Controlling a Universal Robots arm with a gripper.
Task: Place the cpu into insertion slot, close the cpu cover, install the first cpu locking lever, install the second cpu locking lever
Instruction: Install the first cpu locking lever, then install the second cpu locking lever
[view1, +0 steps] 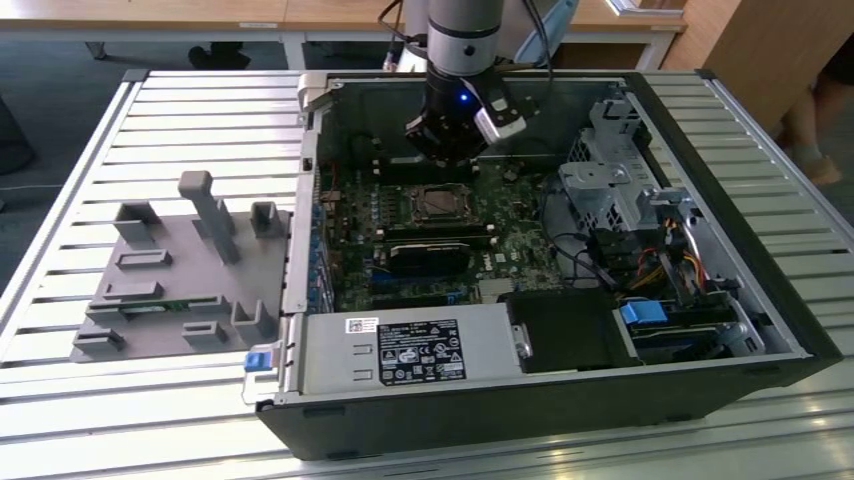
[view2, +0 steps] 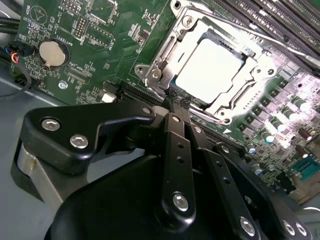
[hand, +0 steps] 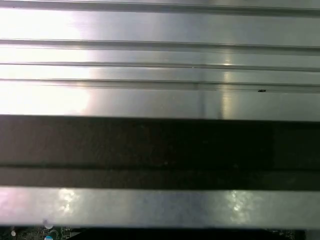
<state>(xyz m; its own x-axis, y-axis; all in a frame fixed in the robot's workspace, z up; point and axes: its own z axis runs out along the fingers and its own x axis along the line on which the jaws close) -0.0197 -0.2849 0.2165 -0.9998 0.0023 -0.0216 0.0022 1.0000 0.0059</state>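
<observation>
CPU (view2: 209, 70), flat and silvery, lies seated in the insertion slot (view2: 172, 80) on the green motherboard (view2: 105, 55), and the cpu cover (view2: 260, 67) appears to be folded down around it as a silver frame, its cut-out middle showing the chip's top. Going across the exterior view from its left: a grey fixture block (view1: 174, 270) with upright posts stands on the slatted table (view1: 80, 400), well apart from the work; next comes the open computer case (view1: 534, 410), with the socket (view1: 438, 203) near the middle of the board; drive bays and cabling fill the exterior view's right. The gripper (view1: 447, 150) hangs inside the case just beyond the socket, on its far side as the exterior view sees it, with the arm (view1: 465, 40) coming down nearly vertical from above. In the second wrist view the gripper (view2: 176, 102) has its two black fingers (view2: 172, 145) brought together to a narrow tip, nothing held between them, and that tip points at the near edge of the socket frame, beside a corner screw (view2: 156, 73). Whether the tip touches the frame or a lever wire there cannot be determined. By judgement, chip placement and cover closing look done, and the work now concerns the locking levers along the socket's sides.
</observation>
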